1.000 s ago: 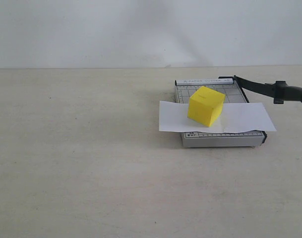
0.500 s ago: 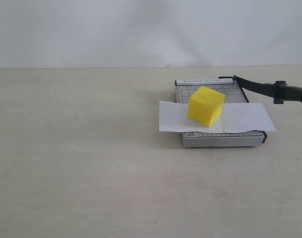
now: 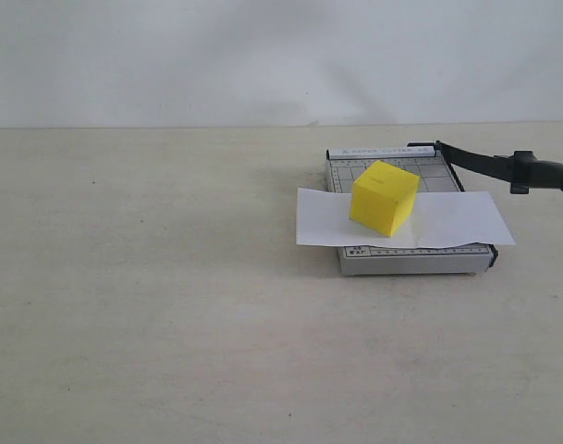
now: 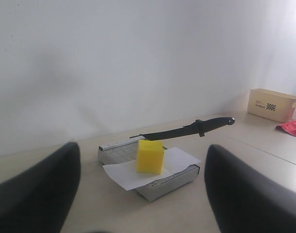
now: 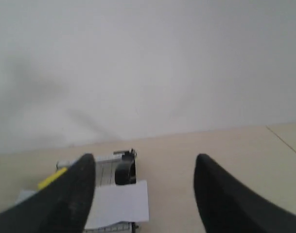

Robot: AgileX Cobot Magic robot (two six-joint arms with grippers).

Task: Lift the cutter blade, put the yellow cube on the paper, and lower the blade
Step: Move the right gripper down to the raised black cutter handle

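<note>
Item: bright yellow foam cube (image 3: pixel 384 197), seated on the white rectangular paper sheet (image 3: pixel 457 220); long black cutter blade (image 3: pixel 503 167) raised. Left claw (image 4: pixel 142 162) and right claw (image 5: pixel 144 170) both gape empty. Grip the rounded handle, apparently ahead of your right claw, and lower slowly.
</note>
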